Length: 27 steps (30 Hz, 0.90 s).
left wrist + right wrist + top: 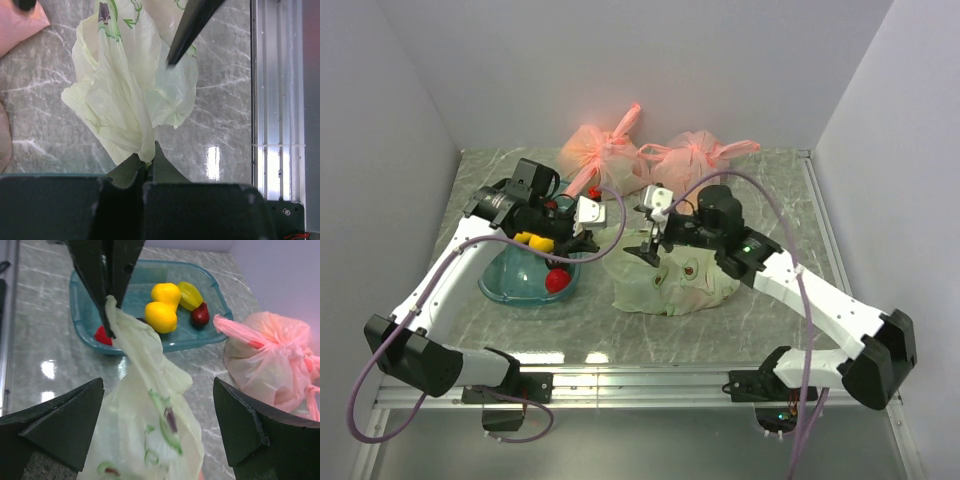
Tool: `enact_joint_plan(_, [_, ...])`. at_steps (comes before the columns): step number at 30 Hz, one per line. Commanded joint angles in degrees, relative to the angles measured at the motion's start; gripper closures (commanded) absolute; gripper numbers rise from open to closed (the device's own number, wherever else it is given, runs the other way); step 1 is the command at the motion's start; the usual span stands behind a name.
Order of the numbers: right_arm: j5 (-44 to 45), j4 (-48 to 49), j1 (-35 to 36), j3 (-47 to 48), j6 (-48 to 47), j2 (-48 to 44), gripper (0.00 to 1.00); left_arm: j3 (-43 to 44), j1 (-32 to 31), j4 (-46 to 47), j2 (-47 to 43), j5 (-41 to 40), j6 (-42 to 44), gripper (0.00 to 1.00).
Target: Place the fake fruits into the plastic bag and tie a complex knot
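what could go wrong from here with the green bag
The left end effector pinches only a thin fold of the plastic bag, which could slip free. The right end effector stands open around the bag, gripping nothing, so it may sag. Fake fruits lie in the teal bin; knotting now would leave them out.

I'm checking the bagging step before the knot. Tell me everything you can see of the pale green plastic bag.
The plastic bag is thin, crinkly, translucent pale mint green with green and purple print. Its slack body lies on the marble table, right of the teal tub. One bunched end is drawn out to the left tool, which is shut on it. The right tool stands open, its fingers on either side of the bag. Its contents cannot be made out.
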Motion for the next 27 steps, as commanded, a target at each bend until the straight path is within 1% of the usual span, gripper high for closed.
enact_joint_plan(1, [2.6,11.1,1.5,-0.7,-3.4,2.5,0.04,2.2,-0.5,-1.3,0.5,3.1,1.6,0.99])
enact_joint_plan(4, [-0.5,11.3,3.1,-0.5,-2.4,5.3,0.03,2.4,-0.6,-0.5,0.7,3.4,1.4,1.00])
enact_joint_plan(7, [-2.3,14.0,4.2,-3.1,-0.2,7.8,0.03,3.1,-0.6,0.9,0.6,4.0,0.3,0.99])
enact_joint_plan(13, [0.3,23.0,5.1,-10.1,1.2,12.9,0.03,3.6,-0.6,5.0,-2.6,8.0,-1.6,0.99])
enact_joint_plan(14, [1.1,23.7,5.1,-10.9,1.5,13.5,0.03,3.4,-0.6,7.3,-3.3,8.5,-3.2,0.99])
enact_joint_plan(16, [1.5,26.1,5.1,-12.4,3.1,14.9,0.10,2.6,-0.6,10.4,-5.3,9.1,-5.5,1.00])
enact_joint_plan(17, [1.4,26.9,5.1,-12.9,3.7,15.6,0.14,2.2,-0.6,13.6,-5.8,9.2,-7.9,0.99])
enact_joint_plan(18, [1.6,29.0,5.1,-13.3,6.0,16.1,0.22,1.8,-0.6,15.1,-6.9,9.3,-9.2,1.00])
enact_joint_plan(19, [2.2,30.2,5.1,-14.2,7.7,16.4,0.27,0.7,-0.6,16.6,-7.3,9.5,-10.5,0.99])
enact_joint_plan(20, [2.5,31.2,5.1,-14.5,9.1,16.9,0.32,-0.1,-0.5,18.5,-7.8,9.7,-13.6,0.99])
enact_joint_plan(21, [2.7,32.2,5.1,-14.8,10.3,17.5,0.49,-0.9,-0.5,21.8,-8.3,10.0,-15.5,0.99])
enact_joint_plan(23, [3.1,35.1,5.0,-16.2,13.1,18.0,0.66,-3.8,-0.4,25.2,-9.6,11.2,-20.3,1.00])
enact_joint_plan(24, [4.0,36.6,5.1,-16.6,13.8,18.3,0.81,-5.0,-0.5,27.9,-10.5,11.2,-21.5,0.99])
enact_joint_plan(25, [4.4,37.0,5.1,-17.1,14.7,18.5,0.87,-7.1,-0.5,29.1,-10.9,11.1,-23.0,0.99])
enact_joint_plan(27, [5.5,37.3,5.1,-17.5,15.2,18.4,0.97,-9.6,0.3,32.1,-12.7,8.1,-29.5,0.91])
